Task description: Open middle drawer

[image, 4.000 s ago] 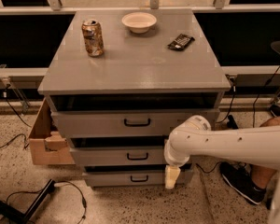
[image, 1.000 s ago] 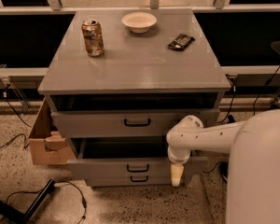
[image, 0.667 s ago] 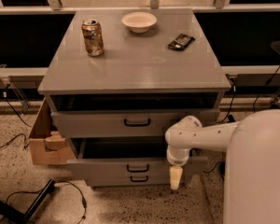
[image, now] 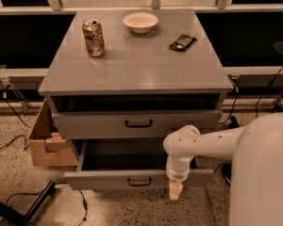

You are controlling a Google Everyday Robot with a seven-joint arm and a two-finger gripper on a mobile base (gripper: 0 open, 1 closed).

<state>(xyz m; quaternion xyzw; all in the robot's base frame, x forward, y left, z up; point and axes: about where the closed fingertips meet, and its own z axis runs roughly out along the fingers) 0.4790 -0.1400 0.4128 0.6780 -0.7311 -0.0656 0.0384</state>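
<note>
We find the middle drawer [image: 108,179] slid further out, essentially open; the hand [image: 175,190], its grip unreadable, hangs just below the drawer front.

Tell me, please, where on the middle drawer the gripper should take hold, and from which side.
Grip the small black bar handle centred on the front of the middle drawer, coming straight in from the front. The bar lies horizontal and stands off the flat panel; nothing else offers a hold. The gripper hangs just right of it, so a short leftward shift probably suffices.
</note>
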